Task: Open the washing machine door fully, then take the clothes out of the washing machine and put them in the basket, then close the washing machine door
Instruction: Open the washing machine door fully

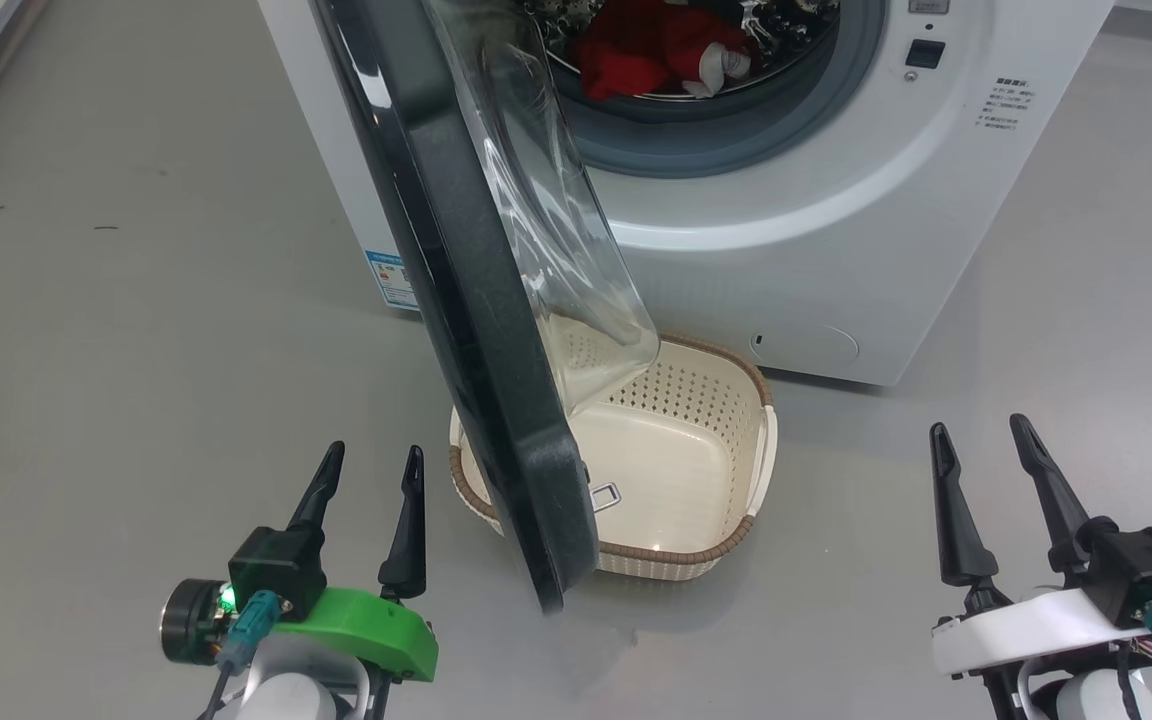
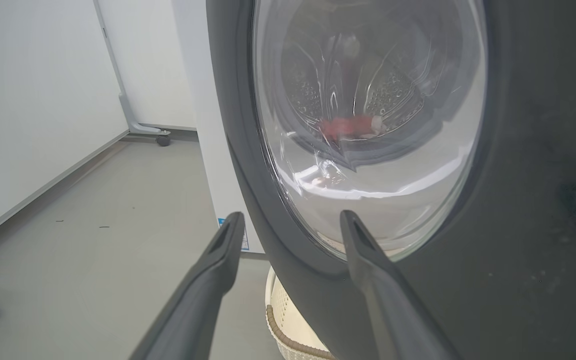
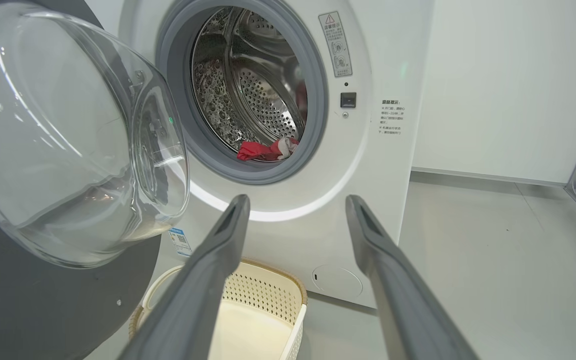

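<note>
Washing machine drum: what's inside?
Red clothes with a white bit lie low in the drum, near the opening. The lower lip of the gasket hides part of the drum floor.

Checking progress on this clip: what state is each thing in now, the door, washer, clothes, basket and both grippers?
basket: upright on the floor, empty.
clothes: lying in the drum, not yet taken out.
washing machine door: open, swung out above the basket.
washing machine: drum exposed, loaded.
left gripper: open, empty.
right gripper: open, empty.
</note>
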Tool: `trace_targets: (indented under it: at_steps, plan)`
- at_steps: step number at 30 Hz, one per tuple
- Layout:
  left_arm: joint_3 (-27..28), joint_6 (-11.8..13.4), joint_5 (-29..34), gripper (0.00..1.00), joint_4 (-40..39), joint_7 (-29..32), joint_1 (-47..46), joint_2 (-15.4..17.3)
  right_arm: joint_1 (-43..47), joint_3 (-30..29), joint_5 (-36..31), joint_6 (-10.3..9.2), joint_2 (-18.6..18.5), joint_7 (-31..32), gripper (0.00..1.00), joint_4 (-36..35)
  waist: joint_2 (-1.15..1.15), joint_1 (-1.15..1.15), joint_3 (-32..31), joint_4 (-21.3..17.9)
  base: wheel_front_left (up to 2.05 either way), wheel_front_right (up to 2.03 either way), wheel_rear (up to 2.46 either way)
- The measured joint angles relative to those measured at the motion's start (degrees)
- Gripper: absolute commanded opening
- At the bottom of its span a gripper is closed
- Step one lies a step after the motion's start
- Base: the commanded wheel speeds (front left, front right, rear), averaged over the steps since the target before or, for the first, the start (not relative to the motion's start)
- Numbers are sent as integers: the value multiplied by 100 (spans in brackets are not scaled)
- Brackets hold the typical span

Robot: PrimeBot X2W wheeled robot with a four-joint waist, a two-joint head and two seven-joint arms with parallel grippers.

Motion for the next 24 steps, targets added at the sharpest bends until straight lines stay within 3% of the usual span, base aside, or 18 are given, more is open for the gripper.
trace_targets:
  at_steps: [13, 14, 15, 16, 24]
  plan:
    - [22, 0, -29, 100, 5, 0, 0, 0, 51, 10, -89, 115, 79, 0, 100, 53, 0, 0, 18, 47, 0, 0, 0]
    - [21, 0, -29, 71, 15, 0, 0, 0, 51, 10, -97, 133, 87, 0, 100, 58, 0, 0, 19, 52, 0, 0, 0]
    - [21, 0, -29, 27, 26, 0, 0, 0, 51, 10, -105, 157, 92, 0, 100, 64, 0, 0, 18, 56, 0, 0, 0]
    - [20, 0, -29, 0, 34, 0, 0, 0, 51, 9, -105, 159, 100, 0, 100, 76, 0, 0, 16, 59, 0, 0, 0]
    - [147, 0, -35, 0, -135, 0, 0, 0, 54, -40, -107, 183, 132, 0, 100, 157, 0, 0, -9, 93, 0, 0, 0]
